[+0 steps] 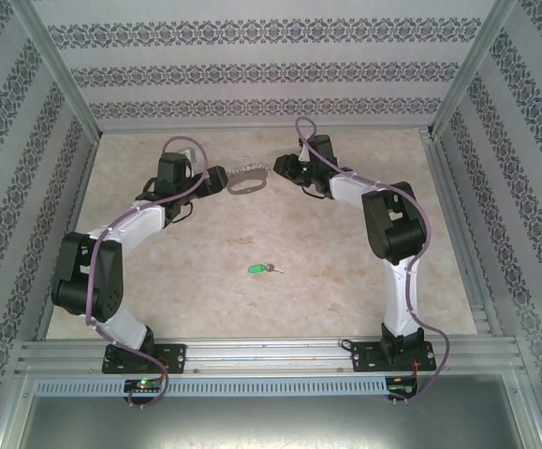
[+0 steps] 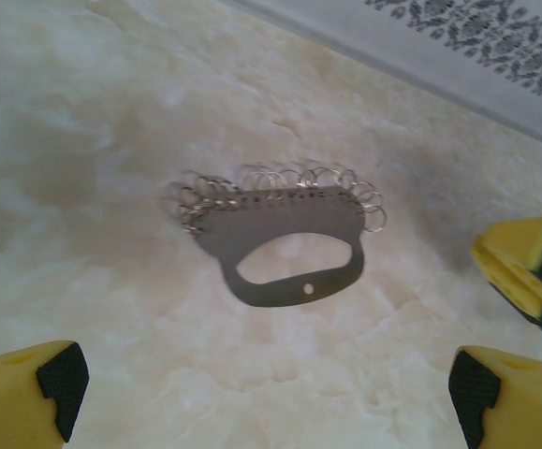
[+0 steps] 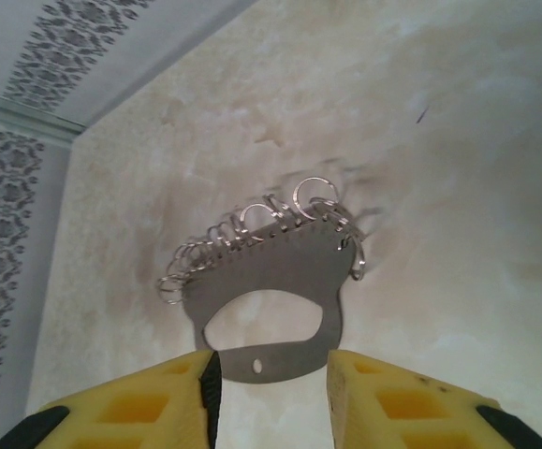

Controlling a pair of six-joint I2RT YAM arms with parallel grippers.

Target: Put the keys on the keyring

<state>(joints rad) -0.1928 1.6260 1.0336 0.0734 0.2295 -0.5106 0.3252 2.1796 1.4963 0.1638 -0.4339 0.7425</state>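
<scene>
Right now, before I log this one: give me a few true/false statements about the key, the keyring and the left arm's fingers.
1. The green key lies on the table, apart from the keyring. True.
2. The left fingers are shut on the key. False: they stand wide open and hold nothing.
3. Small wire rings line one edge of the keyring. True.
4. The keyring stands upright against the back wall. False: it lies flat on the table.
</scene>
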